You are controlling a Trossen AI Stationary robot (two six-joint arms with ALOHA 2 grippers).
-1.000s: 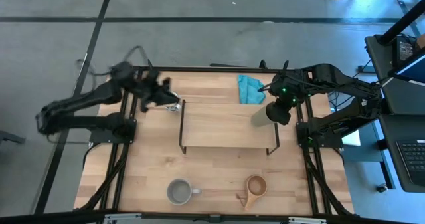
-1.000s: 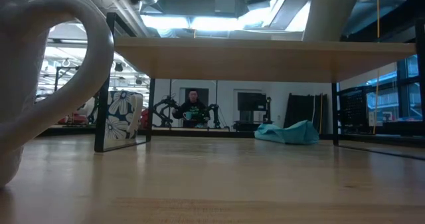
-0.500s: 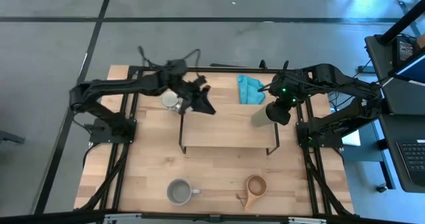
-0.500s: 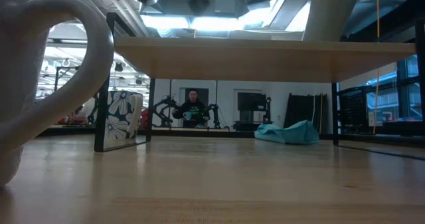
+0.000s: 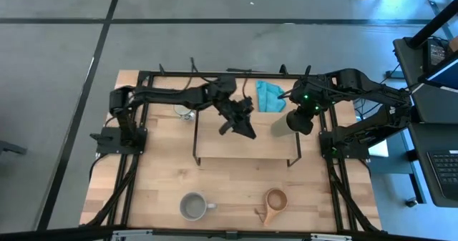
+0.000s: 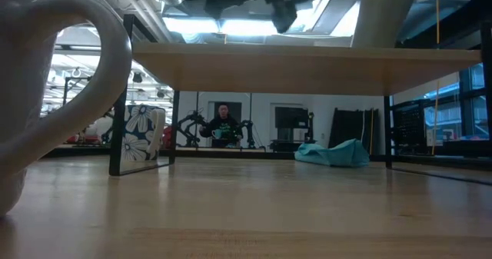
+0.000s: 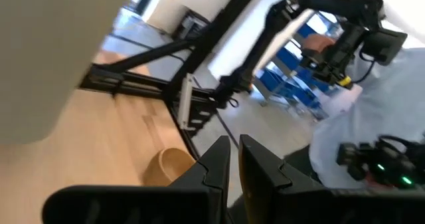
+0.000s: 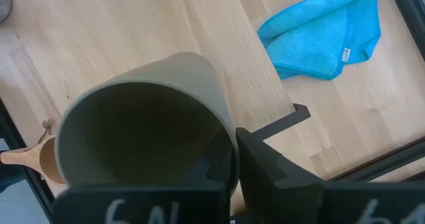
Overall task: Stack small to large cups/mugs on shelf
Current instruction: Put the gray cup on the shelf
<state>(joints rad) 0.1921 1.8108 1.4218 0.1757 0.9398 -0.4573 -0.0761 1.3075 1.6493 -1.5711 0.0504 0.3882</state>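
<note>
**Olive cup pinched over shelf end; left arm now over shelf**

Grey handled mug and brown wooden long-handled cup sit nearest on the table. Right wrist view alone shows the right gripper clamped on the olive-green cup's rim, above the light-wood shelf. Left gripper, fingers together, has swung over the shelf. White cup beyond.

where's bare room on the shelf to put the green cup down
The shelf is bare along its front and left half. Its right end is crowded by the right end effector holding the olive-green cup; the left end effector hovers mid-shelf.
</note>
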